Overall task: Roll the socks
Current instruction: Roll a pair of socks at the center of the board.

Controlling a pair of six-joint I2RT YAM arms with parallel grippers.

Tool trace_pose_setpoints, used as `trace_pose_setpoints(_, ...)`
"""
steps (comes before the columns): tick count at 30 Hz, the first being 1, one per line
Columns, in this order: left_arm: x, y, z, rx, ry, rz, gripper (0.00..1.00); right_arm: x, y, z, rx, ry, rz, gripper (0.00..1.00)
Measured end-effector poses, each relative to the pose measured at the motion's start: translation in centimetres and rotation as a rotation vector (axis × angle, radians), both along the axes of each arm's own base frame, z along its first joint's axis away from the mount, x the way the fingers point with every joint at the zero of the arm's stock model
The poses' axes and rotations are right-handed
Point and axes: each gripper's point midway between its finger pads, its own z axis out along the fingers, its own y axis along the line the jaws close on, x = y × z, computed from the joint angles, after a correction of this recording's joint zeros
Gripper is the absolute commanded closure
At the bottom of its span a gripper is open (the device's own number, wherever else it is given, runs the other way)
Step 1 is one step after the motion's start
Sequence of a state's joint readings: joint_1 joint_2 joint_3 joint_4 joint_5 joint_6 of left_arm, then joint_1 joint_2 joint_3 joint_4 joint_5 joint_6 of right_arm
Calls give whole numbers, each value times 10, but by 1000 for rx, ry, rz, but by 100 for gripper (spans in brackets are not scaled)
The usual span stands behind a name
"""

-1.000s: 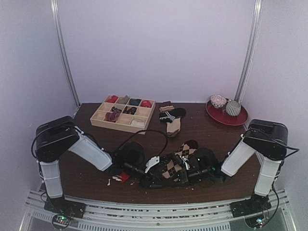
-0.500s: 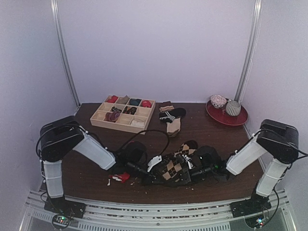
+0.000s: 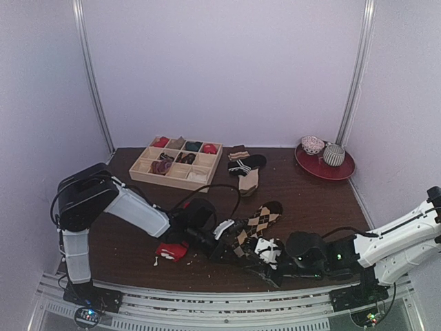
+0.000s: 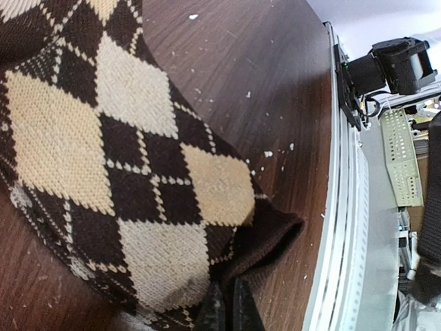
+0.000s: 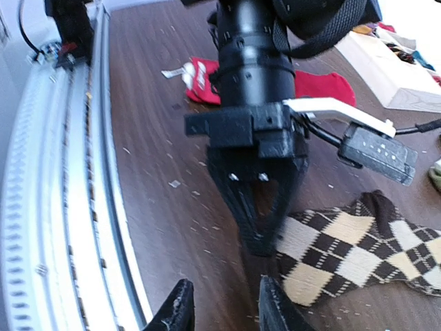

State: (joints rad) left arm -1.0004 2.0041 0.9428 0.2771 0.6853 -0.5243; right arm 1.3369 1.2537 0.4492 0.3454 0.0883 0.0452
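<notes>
Rolling seems just starting: left gripper (image 5: 260, 238) is pinching the argyle sock (image 3: 260, 219) by its near end at the front of the table (image 3: 310, 186), right gripper (image 5: 224, 314) is hovering open beside it, red sock (image 3: 172, 251) is lying aside, and that pinched end is wanting curling toeward.

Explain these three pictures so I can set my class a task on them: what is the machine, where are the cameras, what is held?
A left robot arm and a right robot arm stand at the near edge of a table. One picture looks down from above; the other two come from a camera on each wrist. The left gripper is pinched shut on the edge of the argyle sock. The right gripper is open and empty, facing it. Also on the table: a red sock, a divided tray and a red plate.
</notes>
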Motion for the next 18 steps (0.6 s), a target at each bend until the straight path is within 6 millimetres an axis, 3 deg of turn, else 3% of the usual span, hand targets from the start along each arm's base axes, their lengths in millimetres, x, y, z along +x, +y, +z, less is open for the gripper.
trace_pose_setpoints(5, 0, 0, 0, 18, 22, 10, 100, 13, -10, -30, -156, -115, -21, 65)
trace_pose_setpoints(14, 0, 1, -1, 23, 25, 11, 100, 17, -13, -67, -285, -159, 6, 66)
trace_pose_setpoints(16, 0, 1, -1, 24, 26, 11, 100, 19, -10, -73, -297, -161, 5, 68)
trace_pose_setpoints(18, 0, 1, -1, 25, 26, 10, 100, 22, -9, -78, -308, -162, -4, 76)
